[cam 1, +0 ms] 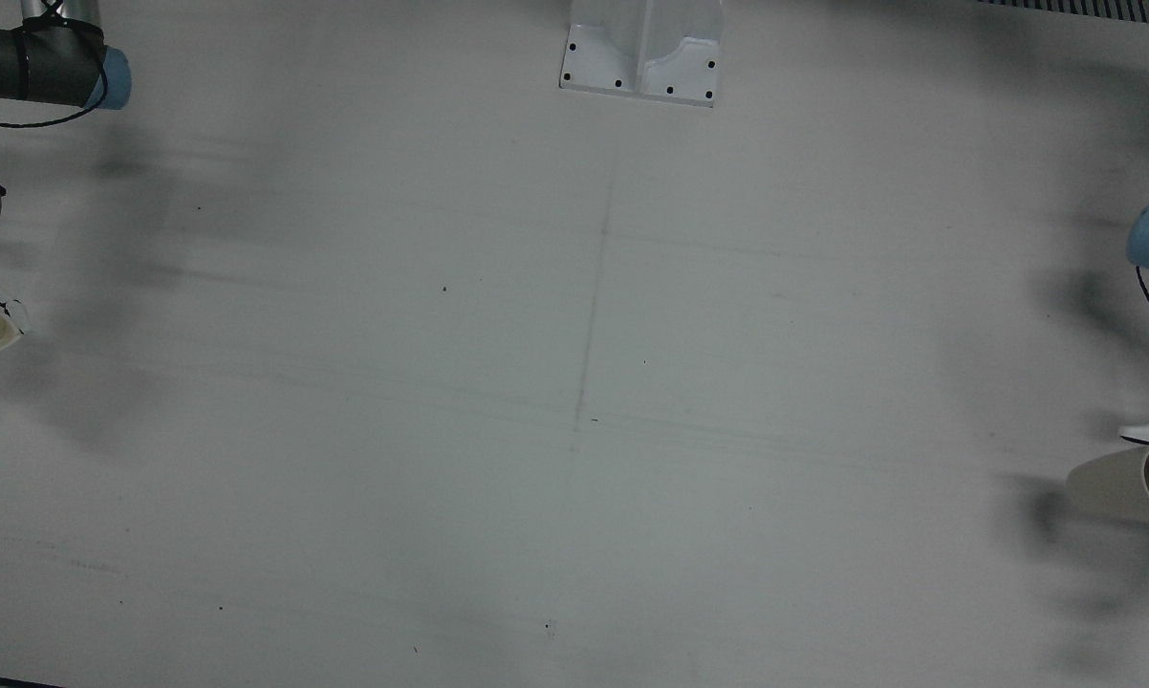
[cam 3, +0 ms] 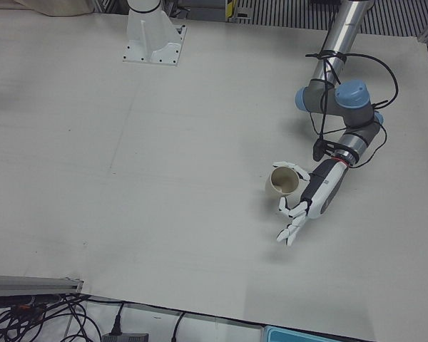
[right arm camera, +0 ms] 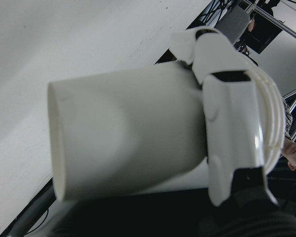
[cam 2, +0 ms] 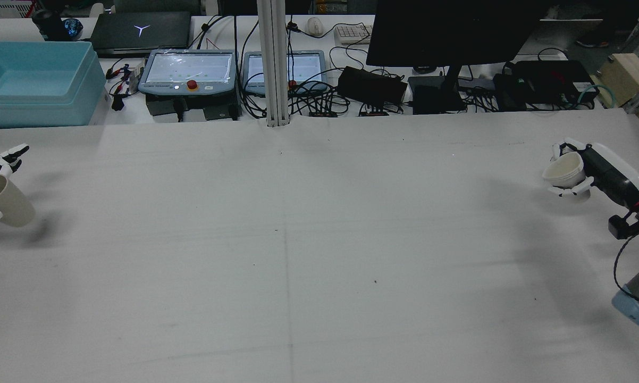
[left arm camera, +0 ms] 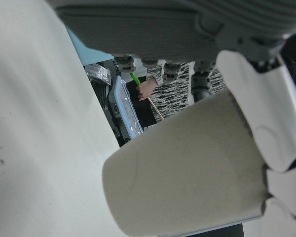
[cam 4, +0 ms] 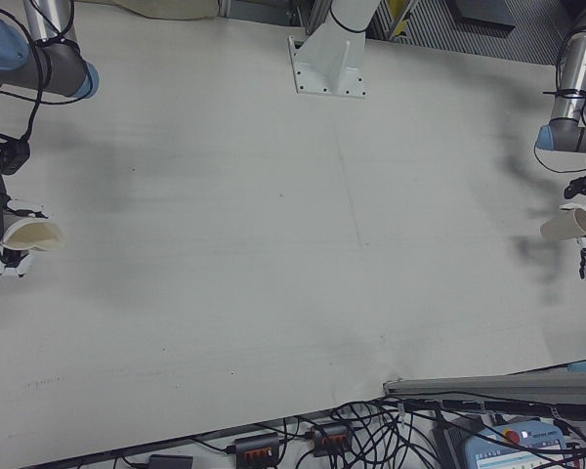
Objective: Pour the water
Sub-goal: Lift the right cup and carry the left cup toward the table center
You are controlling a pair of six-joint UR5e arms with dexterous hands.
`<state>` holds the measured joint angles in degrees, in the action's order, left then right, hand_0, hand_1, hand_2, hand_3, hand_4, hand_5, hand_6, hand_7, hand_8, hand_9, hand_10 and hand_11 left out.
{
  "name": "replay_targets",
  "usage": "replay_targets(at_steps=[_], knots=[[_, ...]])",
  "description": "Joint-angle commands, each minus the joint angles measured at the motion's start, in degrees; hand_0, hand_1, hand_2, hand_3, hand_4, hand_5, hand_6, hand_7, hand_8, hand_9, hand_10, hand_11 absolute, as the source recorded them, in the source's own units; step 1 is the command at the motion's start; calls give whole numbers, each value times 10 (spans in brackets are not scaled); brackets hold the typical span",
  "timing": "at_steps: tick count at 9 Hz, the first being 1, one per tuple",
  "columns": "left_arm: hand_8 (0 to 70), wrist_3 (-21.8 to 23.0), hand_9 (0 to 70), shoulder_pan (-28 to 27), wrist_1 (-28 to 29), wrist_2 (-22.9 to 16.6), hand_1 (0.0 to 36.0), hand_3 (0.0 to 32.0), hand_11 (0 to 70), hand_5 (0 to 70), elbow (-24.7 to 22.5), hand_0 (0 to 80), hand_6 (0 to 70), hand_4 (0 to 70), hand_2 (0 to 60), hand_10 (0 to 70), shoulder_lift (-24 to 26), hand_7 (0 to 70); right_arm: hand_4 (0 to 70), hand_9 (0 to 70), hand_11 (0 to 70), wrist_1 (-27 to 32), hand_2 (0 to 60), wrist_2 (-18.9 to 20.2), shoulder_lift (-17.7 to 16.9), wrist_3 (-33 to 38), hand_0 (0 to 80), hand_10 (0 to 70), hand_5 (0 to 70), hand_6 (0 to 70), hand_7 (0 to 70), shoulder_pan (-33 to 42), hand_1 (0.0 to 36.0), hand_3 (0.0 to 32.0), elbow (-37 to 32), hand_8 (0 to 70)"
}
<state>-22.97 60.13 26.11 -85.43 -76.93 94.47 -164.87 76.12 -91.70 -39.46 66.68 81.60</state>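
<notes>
Cups [cam 2: 564, 169] within both hands' fingers [cam 2: 574, 190]

1. No readable words, brand names or numbers in any view.
2. Only sign: pale Y-shaped logo [cam 2: 141, 29] on closed dark laptop lid [cam 2: 139, 32], far desk, rear view.
3. Screens of two pendant tablets [cam 2: 190, 72] lit but too small to read.
4. Both cups [cam 2: 3, 199] plain, no print.
</notes>
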Motion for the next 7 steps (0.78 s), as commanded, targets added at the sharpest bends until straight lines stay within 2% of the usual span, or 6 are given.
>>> replay_targets(at_steps=[1, 2, 3, 4, 5, 7], knots=[[0, -2, 5, -3, -28, -1, 318, 0, 48, 700, -23, 494, 40, 382, 600, 23, 23, 99, 125, 689, 700, -39, 511, 39, -26, -4, 800, 700, 700, 529, 667, 76, 360, 0, 86, 512], [0, -3, 6, -3, -47, -1, 319, 0, 48, 700, -37, 492, 41, 384, 600, 23, 32, 101, 144, 677, 700, -55, 500, 69, -24, -17, 800, 695, 700, 535, 665, 105, 360, 0, 111, 505], [0, -6, 7, -5, -64, -1, 329, 0, 50, 700, -45, 500, 44, 392, 600, 24, 44, 106, 142, 664, 700, -77, 488, 81, -24, -27, 800, 692, 700, 533, 659, 120, 360, 0, 153, 496], [0, -8, 7, -5, -78, -1, 333, 0, 49, 700, -45, 504, 43, 391, 600, 23, 60, 105, 143, 661, 700, -111, 481, 82, -22, -29, 800, 690, 700, 534, 658, 123, 360, 0, 187, 494], [0, -15, 7, -6, -90, -1, 331, 0, 50, 700, -45, 500, 44, 390, 600, 24, 71, 106, 172, 658, 700, -140, 479, 82, -9, -30, 800, 685, 700, 547, 666, 126, 360, 0, 212, 494], [0, -39, 6, -16, -110, -2, 334, 0, 51, 700, -57, 503, 42, 386, 600, 24, 91, 104, 184, 647, 700, -180, 470, 83, 22, -31, 800, 685, 700, 555, 666, 132, 360, 0, 232, 486]])
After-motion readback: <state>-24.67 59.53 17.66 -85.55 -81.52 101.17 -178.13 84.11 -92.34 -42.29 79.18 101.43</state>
